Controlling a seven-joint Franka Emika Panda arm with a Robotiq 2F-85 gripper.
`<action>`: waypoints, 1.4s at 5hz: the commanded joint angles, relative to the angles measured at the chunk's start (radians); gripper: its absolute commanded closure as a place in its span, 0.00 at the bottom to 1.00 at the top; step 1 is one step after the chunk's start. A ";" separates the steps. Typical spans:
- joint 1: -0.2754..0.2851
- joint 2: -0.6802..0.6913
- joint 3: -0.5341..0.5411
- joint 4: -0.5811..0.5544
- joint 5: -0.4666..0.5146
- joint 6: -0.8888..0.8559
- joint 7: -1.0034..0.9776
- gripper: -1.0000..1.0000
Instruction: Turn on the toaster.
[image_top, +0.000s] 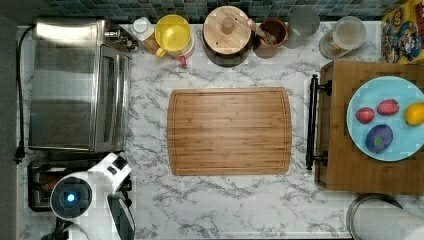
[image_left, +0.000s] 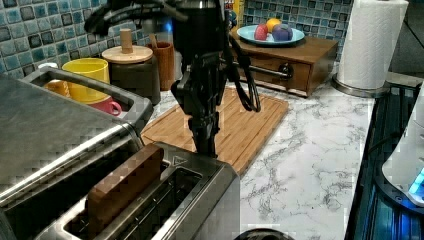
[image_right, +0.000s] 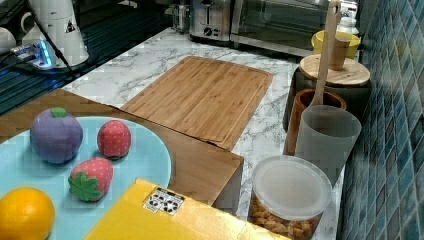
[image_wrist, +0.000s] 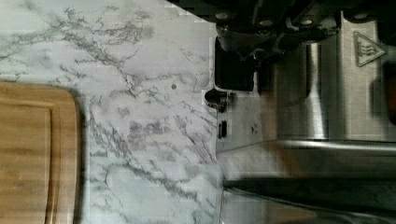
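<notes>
Brushed steel marks the toaster (image_left: 165, 200), which sits at the near end of the marble bench (image_left: 310, 150) in the left view, just beside the big toaster oven (image_left: 55, 130). In the top view the toaster (image_top: 42, 182) lies at the lower left, directly below the toaster oven (image_top: 75, 85) and partly covered by the white arm (image_top: 87, 192). A brown slice of toast (image_left: 122, 187) stands upright in one of its slots. In the right view the toaster (image_right: 207, 20) shows far off at the back of the bench, its end with a knob facing the camera.

The claw (image_left: 204, 142) hangs straight down at the end of the toaster that faces the wooden cutting board (image_left: 235, 125), its tip at the level of the toaster's top edge. In the wrist view the black fingers (image_wrist: 233, 70) sit right at the toaster's end, next to its steel top (image_wrist: 327, 93) with a hot-surface triangle; I cannot tell whether the claw is open or closed, nor whether it touches the lever.

Beyond the board stand a yellow cup (image_left: 90, 75), a dark jar with a wooden lid (image_left: 131, 70), a wooden box (image_left: 290, 62) carrying a blue plate (image_left: 270, 36) of toy fruit, and a paper towel roll (image_left: 370, 45)
</notes>
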 joint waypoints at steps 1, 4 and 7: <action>-0.025 0.050 -0.009 0.042 -0.070 -0.008 0.050 1.00; 0.001 0.036 0.012 -0.187 0.002 0.094 -0.051 1.00; -0.060 0.205 -0.049 -0.288 -0.002 0.224 -0.062 1.00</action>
